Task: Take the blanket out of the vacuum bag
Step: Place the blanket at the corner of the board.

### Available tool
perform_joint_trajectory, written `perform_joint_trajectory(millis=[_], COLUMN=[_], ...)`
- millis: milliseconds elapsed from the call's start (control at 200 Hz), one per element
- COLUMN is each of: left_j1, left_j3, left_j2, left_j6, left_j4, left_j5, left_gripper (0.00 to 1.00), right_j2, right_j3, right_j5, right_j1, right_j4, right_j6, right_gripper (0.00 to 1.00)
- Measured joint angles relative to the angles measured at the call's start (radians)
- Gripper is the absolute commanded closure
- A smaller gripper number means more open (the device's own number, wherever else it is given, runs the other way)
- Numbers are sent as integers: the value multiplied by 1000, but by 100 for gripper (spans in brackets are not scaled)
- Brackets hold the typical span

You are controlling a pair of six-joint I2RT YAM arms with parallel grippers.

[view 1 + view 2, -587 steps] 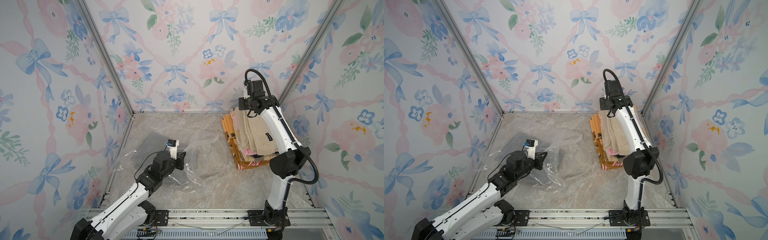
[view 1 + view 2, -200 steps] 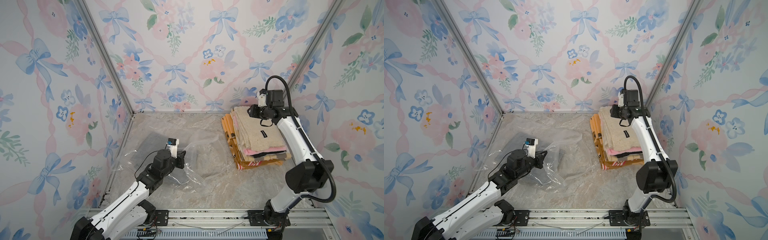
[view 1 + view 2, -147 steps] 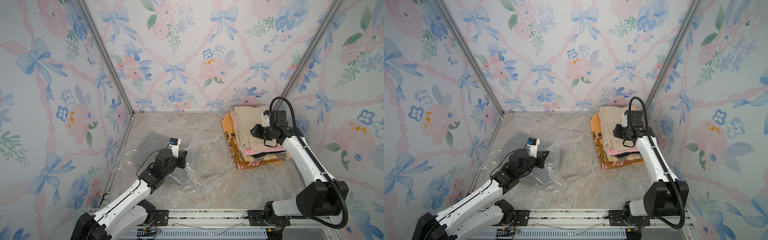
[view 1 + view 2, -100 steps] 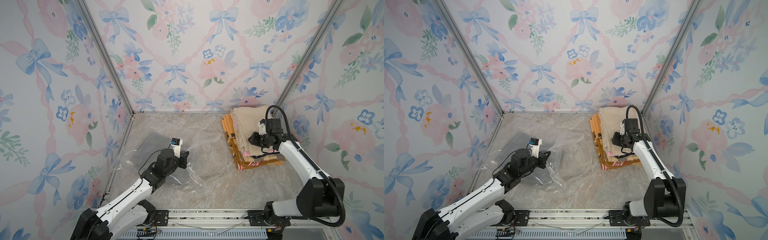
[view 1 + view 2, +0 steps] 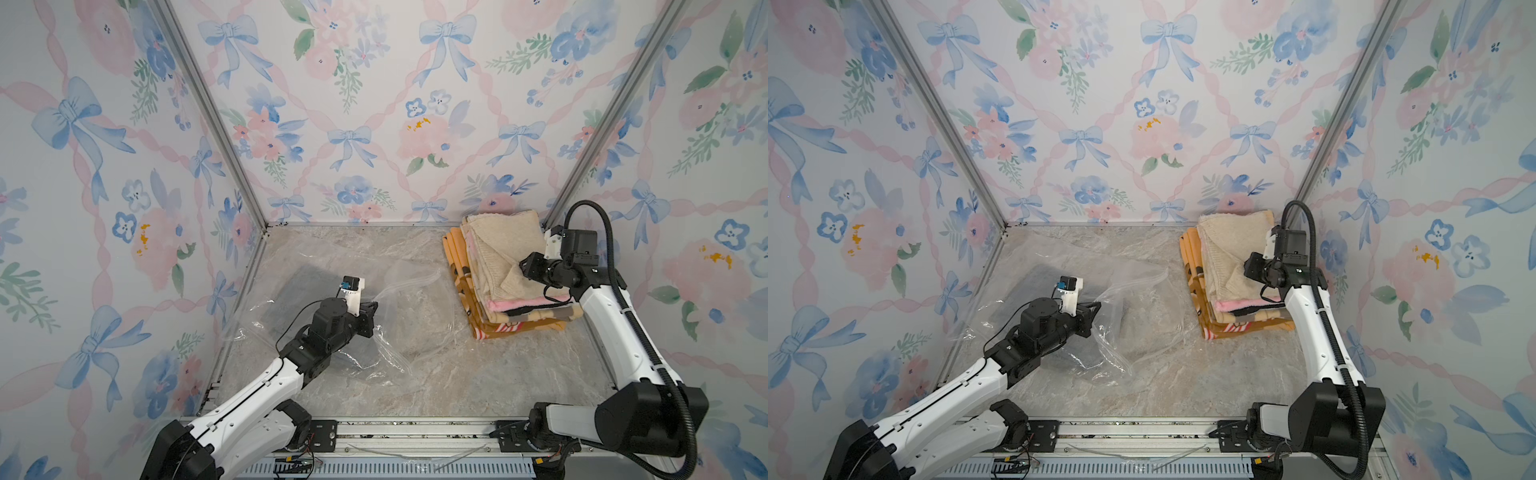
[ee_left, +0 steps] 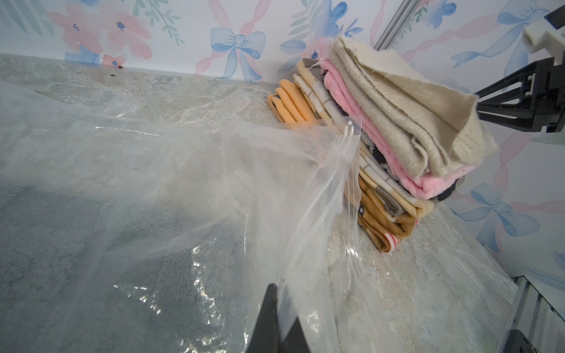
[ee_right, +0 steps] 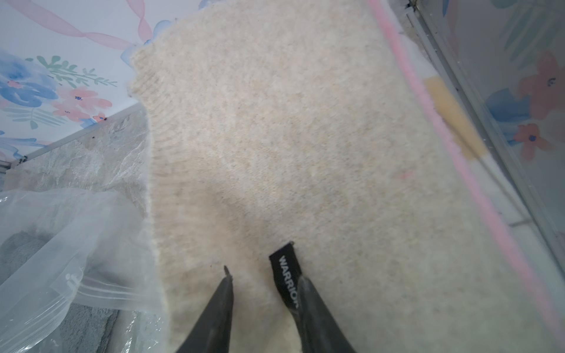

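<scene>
So here's where we are: the grey blanket (image 5: 299, 286) is inside the bag (image 5: 411, 278), lying flat on the left half of the bench (image 5: 457, 374), close to the left wall. The bag runs across the bench with its zip edge (image 6: 351, 171) and open mouth pointing at the stack (image 5: 498, 316) of folded blankets on the right.

The left gripper (image 5: 374, 308) is pressed together on the bag's top film right at the mouth and holds it up like a tent flap. That arm is the near one, but it's busy. The right gripper (image 7: 263, 273) hovers over the beige blanket (image 5: 494, 245) on top of the stack. Its jaws are partly spread and, as far as we can see, hold nothing, with a little black label (image 7: 286, 275) just below them.

So the whole thing hinges on this, we reckon: from the right gripper the grey blanket lies off to the robot's left, well apart, and the way in is through the mouth that faces it.

As for materials, the bag is thin, crinkly, shiny clear plastic that sags wherever it isn't held. The grey blanket looks plush and soft, a low flat slab. The beige one is a fuzzy knit with a ribbed edge. We'd guess the plush drags on the film a bit.
</scene>
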Motion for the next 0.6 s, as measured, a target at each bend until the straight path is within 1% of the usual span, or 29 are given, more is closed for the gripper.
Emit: perform_joint_trajectory(millis=[155, 260, 500, 535, 600], left_j1=[-2, -2, -2, -2, -2], left_j3=[0, 0, 2, 4, 8], left_j2=[0, 0, 10, 15, 25], left_j6=[0, 1, 1, 1, 1], left_j4=[-2, -3, -2, -2, -1], left_j5=[-1, -2, -1, 0, 0], left_gripper=[100, 100, 100, 100, 100], right_j2=[28, 36, 19, 9, -15], right_j3=[-64, -116, -148, -148, -148], right_j5=[-39, -71, -116, -121, -122], right_j1=[-85, -123, -129, -128, -122], right_j4=[56, 86, 122, 119, 112], right_j6=[1, 2, 2, 1, -1], right_gripper=[64, 64, 61, 60, 54])
